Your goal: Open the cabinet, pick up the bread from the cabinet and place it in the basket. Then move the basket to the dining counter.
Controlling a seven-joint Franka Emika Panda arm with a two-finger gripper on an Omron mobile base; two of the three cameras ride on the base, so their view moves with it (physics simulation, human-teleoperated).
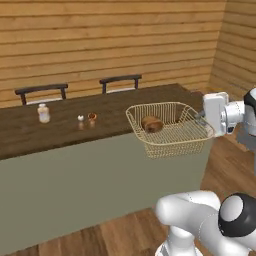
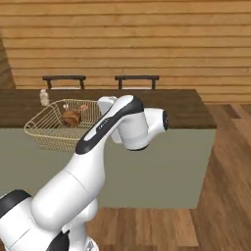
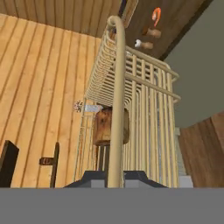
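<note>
The basket (image 1: 170, 131) is pale golden wire mesh with a smooth, thicker rim, faintly shiny. The bread (image 1: 152, 123) inside looks matt brown and slightly rough. The table (image 1: 60, 125) has a dark wood top with visible grain and a flat, matt grey-beige front. The wall (image 1: 100, 40) is warm wooden planks; the floor (image 2: 225, 206) is reddish wood. A small jar (image 1: 43, 113) may be glass or plastic.

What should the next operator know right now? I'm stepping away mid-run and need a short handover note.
Hand: shut on the basket rim.
Basket: held up at the near edge of the dining counter, not set down.
Bread: inside the basket.
Done: bread is in the basket, basket brought to the counter.
Left: set the basket on the countertop and let go.
</note>
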